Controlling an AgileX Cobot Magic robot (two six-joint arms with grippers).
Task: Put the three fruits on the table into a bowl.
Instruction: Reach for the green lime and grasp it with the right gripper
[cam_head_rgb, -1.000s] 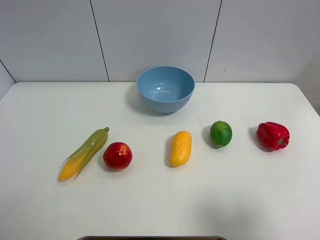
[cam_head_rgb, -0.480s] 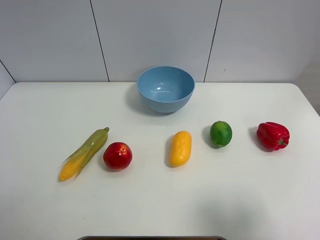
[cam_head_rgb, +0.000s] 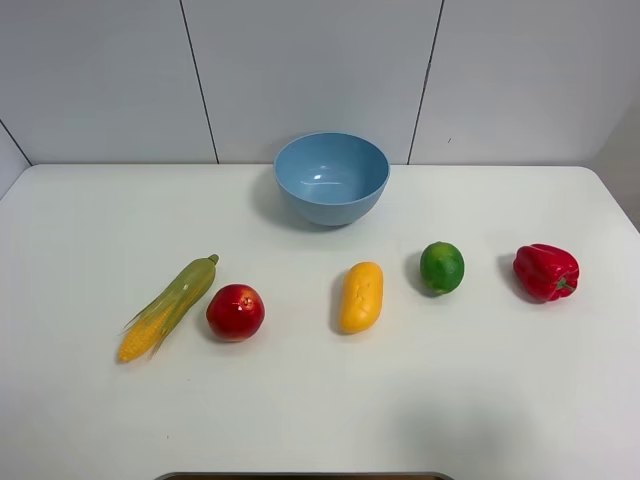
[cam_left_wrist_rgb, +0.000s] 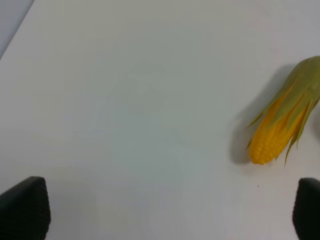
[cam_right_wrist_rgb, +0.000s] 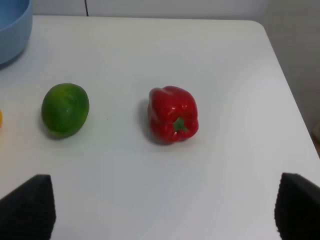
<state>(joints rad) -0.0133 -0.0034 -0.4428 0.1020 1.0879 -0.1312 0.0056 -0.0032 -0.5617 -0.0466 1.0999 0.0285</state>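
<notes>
On the white table (cam_head_rgb: 320, 400) the red apple (cam_head_rgb: 235, 312) lies left of centre, the yellow-orange mango (cam_head_rgb: 362, 296) in the middle and the green lime (cam_head_rgb: 442, 267) to its right. The light-blue bowl (cam_head_rgb: 331, 177) stands empty behind them at the back. Neither arm shows in the high view. My left gripper (cam_left_wrist_rgb: 160, 212) is open above bare table near the corn, its black fingertips (cam_left_wrist_rgb: 24, 207) wide apart. My right gripper (cam_right_wrist_rgb: 162, 210) is open too, with the lime (cam_right_wrist_rgb: 65, 110) and the bowl's rim (cam_right_wrist_rgb: 12, 30) ahead of it and nothing between its fingers (cam_right_wrist_rgb: 27, 207).
A corn cob (cam_head_rgb: 168, 306) in its green husk lies just left of the apple, its tip also in the left wrist view (cam_left_wrist_rgb: 285, 125). A red bell pepper (cam_head_rgb: 545, 271) sits at the far right, straight ahead of the right gripper (cam_right_wrist_rgb: 173, 120).
</notes>
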